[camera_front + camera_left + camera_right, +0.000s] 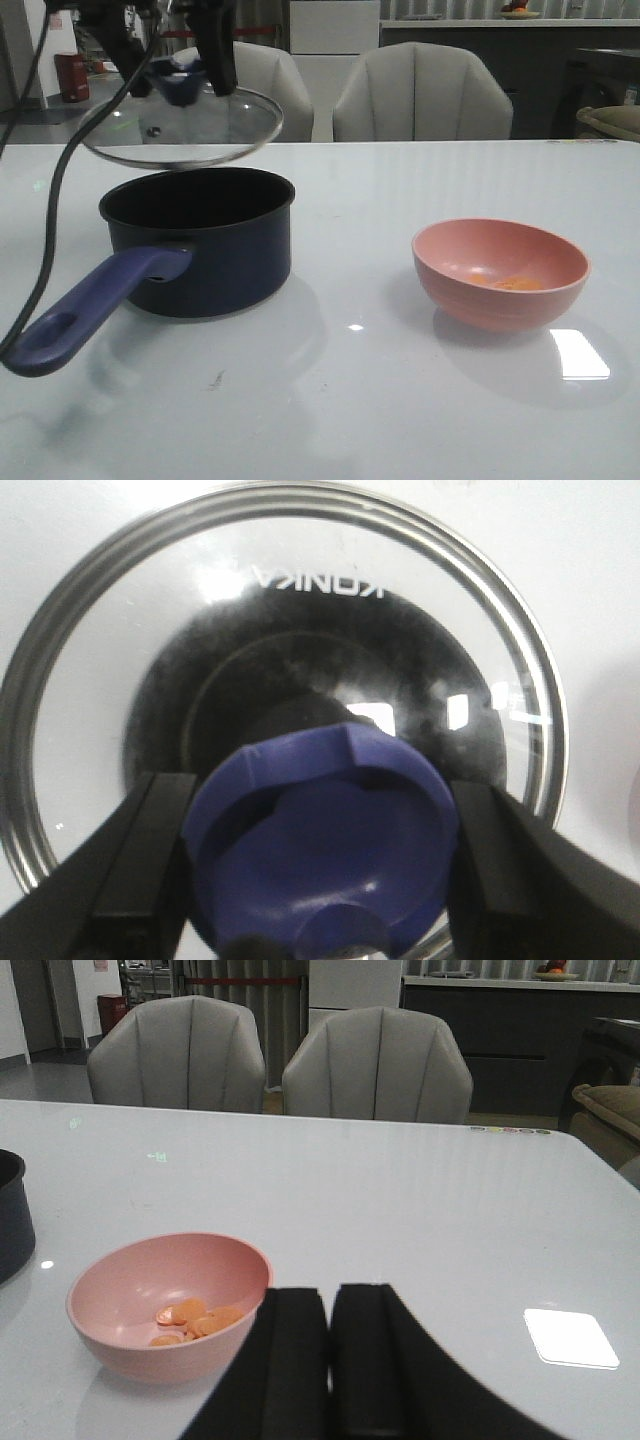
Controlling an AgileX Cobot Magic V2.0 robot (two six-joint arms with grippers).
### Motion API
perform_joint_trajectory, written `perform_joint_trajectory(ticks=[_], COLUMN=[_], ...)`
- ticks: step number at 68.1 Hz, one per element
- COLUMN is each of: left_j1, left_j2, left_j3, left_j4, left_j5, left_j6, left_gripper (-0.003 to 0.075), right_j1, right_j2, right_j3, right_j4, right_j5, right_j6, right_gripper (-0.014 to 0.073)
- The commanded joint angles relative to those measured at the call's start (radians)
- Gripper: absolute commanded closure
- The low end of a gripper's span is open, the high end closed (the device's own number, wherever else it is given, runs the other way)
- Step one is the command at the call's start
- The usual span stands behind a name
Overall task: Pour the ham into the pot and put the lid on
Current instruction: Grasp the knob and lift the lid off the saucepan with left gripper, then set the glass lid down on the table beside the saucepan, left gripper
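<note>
On a white surface (330, 420), a dark navy pot (203, 240) sits with its long purple-blue handle pointing toward the viewer. Directly above the pot, the left hand (180, 70) holds the clear glass lid (185, 128) in the air, its two fingers clamped on either side of the lid's purple-blue knob (322, 845); the lid tilts slightly and does not touch the pot. Well to the right of the pot stands a pink bowl (500, 272), and the ham (195, 1320), a few small orange pieces, lies in its bottom, not yet poured. The right hand (330, 1360) hangs near the bowl, fingers pressed together, holding nothing. Judging from this, the lid should stay lifted and move clear of the pot's opening, so the bowl can be tipped over the pot first.
</note>
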Motion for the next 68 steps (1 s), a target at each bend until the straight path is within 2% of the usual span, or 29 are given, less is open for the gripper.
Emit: perform_joint_trajectory(ticks=[1, 13, 25, 42, 58, 68], left_j1=[0.046, 0.13, 0.261, 0.437, 0.472, 0.472], left_j2=[-0.118, -0.215, -0.331, -0.38, -0.356, -0.297], left_j3=[-0.01, 0.095, 0.307, 0.617, 0.814, 0.825], left_j4=[0.032, 0.038, 0.028, -0.114, -0.131, -0.131], left_j5=[-0.01, -0.006, -0.121, -0.265, -0.461, -0.456], left_j6=[0.022, 0.096, 0.12, 0.254, 0.263, 0.263], left_gripper=[0.0442, 0.0442, 0.0442, 0.0442, 0.0442, 0.0442], right_j1=[-0.005, -0.005, -0.005, -0.005, -0.005, -0.005], right_j2=[-0.02, -0.02, -0.02, -0.02, -0.02, -0.02], right_j3=[-0.006, -0.006, -0.006, -0.006, -0.006, -0.006], right_j4=[-0.016, -0.016, -0.016, -0.016, -0.016, -0.016], right_j5=[-0.084, -0.084, -0.084, -0.084, -0.084, -0.084], right_j6=[0.001, 0.001, 0.001, 0.001, 0.001, 0.001], right_gripper=[0.0432, 0.0432, 0.0432, 0.0432, 0.0432, 0.0432])
